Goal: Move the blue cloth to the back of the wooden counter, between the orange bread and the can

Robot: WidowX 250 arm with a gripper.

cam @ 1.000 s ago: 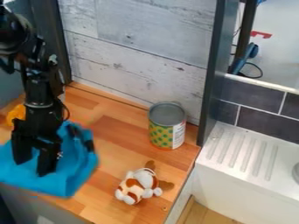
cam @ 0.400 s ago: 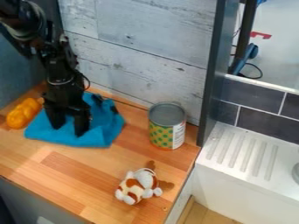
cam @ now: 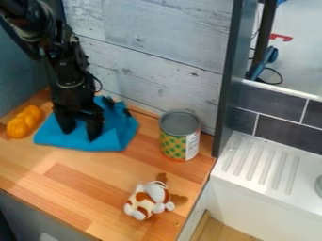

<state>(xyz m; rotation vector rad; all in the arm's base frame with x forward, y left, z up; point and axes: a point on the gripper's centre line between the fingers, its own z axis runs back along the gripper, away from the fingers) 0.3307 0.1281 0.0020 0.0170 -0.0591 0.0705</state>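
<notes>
The black gripper (cam: 80,134) hangs at the left of the camera view, over a blue cloth (cam: 116,136) lying on the wooden counter. Its two fingers are spread apart, tips down against or just above the cloth, with a stretch of cloth visible between them. Folds of the cloth rise behind the gripper, near the back wall. Left of the cloth lies a lumpy orange-yellow object (cam: 24,122). A tin can (cam: 180,135) with a green-dotted yellow label stands upright right of the cloth. Closer to the front, a white and brown plush toy (cam: 148,200) lies on the counter.
A pale wood-plank wall (cam: 144,61) bounds the counter (cam: 94,188) at the back. A dark upright post (cam: 228,80) stands to the right of the can. At the right is a white sink unit (cam: 270,164) with a ridged drainboard, below dark tiles.
The gripper and the cloth have gone back and to the right, away from the counter's front edge. The cloth now lies flatter, and the orange-yellow object has come into fuller view.
</notes>
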